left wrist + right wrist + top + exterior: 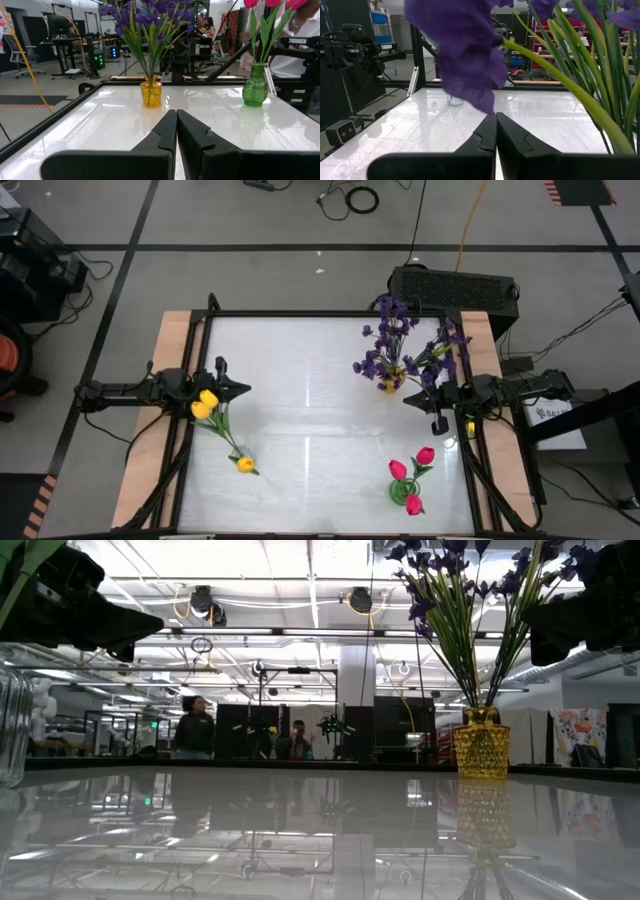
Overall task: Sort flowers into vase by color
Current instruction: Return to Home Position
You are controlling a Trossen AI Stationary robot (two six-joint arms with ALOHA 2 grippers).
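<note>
Purple flowers (405,345) filled the yellow vase (151,92); I saw the left end effector (176,112) and right end effector (496,115) pinched closed, empty, at opposite counter (300,350) edges.

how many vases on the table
3. Yellow vase with purple sprigs, right side, higher in the high view; green vase with pink tulips, right side, lower in the high view; clear vase with yellow tulips, left side.

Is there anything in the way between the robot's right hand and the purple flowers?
Nothing visible stands between them. The right hand, shut, sits just beside the purple flowers, which already stand in the yellow vase. In the right wrist view, one purple bloom hangs right in front of that hand.
</note>
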